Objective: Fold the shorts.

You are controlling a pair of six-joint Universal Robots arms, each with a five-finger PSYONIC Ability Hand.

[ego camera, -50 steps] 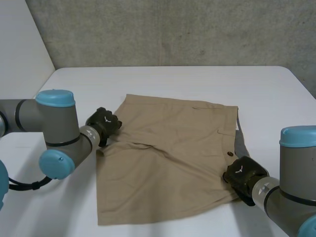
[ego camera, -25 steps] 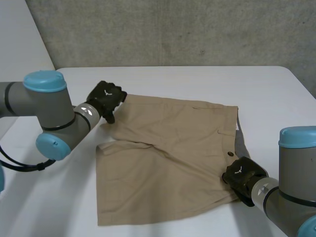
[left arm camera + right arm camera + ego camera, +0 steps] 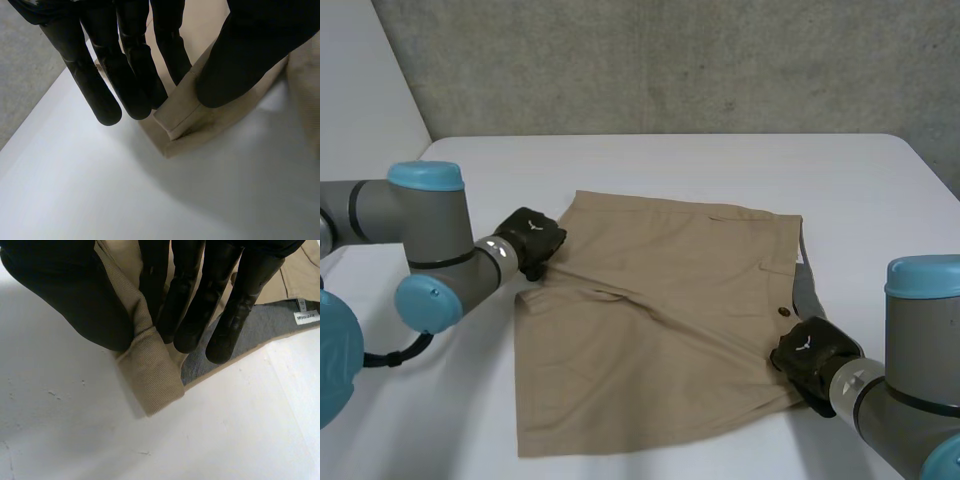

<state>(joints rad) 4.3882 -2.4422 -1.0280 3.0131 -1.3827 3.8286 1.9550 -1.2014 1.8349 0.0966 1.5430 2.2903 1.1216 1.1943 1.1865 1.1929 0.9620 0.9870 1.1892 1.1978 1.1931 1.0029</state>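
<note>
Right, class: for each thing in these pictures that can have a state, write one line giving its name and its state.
shorts: unfolded, spread on the table, lightly creased.
left robot hand: shut, pinching a hem corner of one leg of the shorts.
right robot hand: shut, pinching a corner of the shorts' waistband.

White table (image 3: 670, 160) carrying tan shorts (image 3: 670, 300); shorts lying spread across middle, waistband facing right, leg hems facing left, grey lining showing along right edge.
</note>
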